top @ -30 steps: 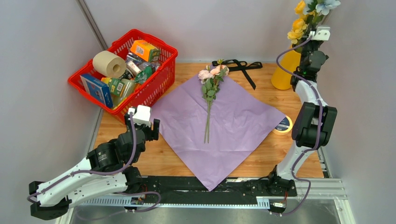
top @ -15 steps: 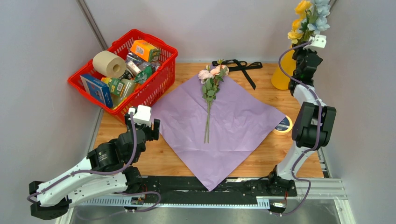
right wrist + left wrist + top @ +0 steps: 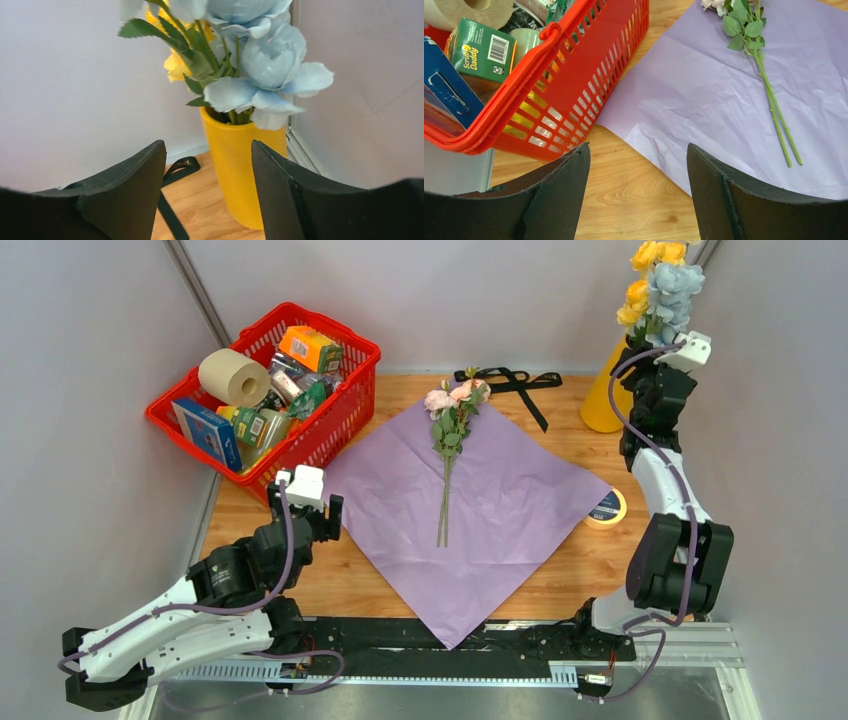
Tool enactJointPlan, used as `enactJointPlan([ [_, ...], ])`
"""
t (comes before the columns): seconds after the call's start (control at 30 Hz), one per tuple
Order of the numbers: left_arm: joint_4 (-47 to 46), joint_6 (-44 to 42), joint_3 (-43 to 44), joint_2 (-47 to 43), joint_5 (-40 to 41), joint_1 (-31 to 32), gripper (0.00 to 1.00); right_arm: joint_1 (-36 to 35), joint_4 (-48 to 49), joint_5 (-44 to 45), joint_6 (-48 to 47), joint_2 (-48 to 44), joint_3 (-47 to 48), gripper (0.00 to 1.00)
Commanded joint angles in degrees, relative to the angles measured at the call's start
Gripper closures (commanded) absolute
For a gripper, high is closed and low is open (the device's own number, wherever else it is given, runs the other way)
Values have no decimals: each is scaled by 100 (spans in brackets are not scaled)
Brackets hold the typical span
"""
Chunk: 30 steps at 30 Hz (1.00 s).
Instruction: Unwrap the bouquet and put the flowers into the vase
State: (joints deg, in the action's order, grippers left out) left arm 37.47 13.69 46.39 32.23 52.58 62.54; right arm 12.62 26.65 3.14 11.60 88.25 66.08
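Observation:
The lilac wrapping paper (image 3: 500, 510) of the bouquet lies spread flat on the table. Pink flowers (image 3: 452, 400) on long green stems rest on it, also seen in the left wrist view (image 3: 769, 95). The black ribbon (image 3: 515, 382) lies loose behind the paper. At the back right, the yellow vase (image 3: 603, 400) (image 3: 240, 170) holds yellow and pale blue flowers (image 3: 660, 285) (image 3: 270, 65). My right gripper (image 3: 640, 358) (image 3: 207, 145) stands open just in front of the vase, holding nothing. My left gripper (image 3: 310, 502) (image 3: 638, 146) hangs open over bare wood beside the paper's left corner.
A red basket (image 3: 345, 415) full of boxes and a beige paper roll (image 3: 233, 375) stands at the back left, close to my left gripper. A yellow tape ring (image 3: 607, 507) lies by the paper's right corner. Grey walls close in on both sides.
My right gripper has opened and let go of the yellow and blue flowers, which now stand in the vase; the arm has moved down and toward the front of the table. The left arm is unchanged.

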Motion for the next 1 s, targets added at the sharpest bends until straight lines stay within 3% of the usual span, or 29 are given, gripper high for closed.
enactJointPlan([
  [0.0,-126,-95,-16,55,-11,12,21,-85,-905,3,588,-650,-131,29],
  [0.1,-117,-86,-25,47,7,12,21,-111,-1573,-478,861,-1028,-236,0],
  [0.27,-117,-69,-16,47,51,12,21,-426,-2138,-1577,1196,-1555,-788,0],
  [0.5,-100,89,54,292,-71,12,21,-1682,-2200,-1211,1406,-2224,-1958,0],
  [0.7,-643,335,370,749,-722,3,16,-1983,-2111,-1341,2144,-1943,-2372,0],
  [0.8,-1127,293,388,969,-1020,-32,10,-1983,-1867,-2095,2084,-1759,-2652,0],
  [0.87,-1330,231,537,1223,-1457,-259,9,-2001,-1306,-2605,2250,-1680,-2977,2],
  [0.97,-1234,353,993,1741,-2591,-1292,10,-2246,-794,-2827,2470,-1434,-3181,9],
])
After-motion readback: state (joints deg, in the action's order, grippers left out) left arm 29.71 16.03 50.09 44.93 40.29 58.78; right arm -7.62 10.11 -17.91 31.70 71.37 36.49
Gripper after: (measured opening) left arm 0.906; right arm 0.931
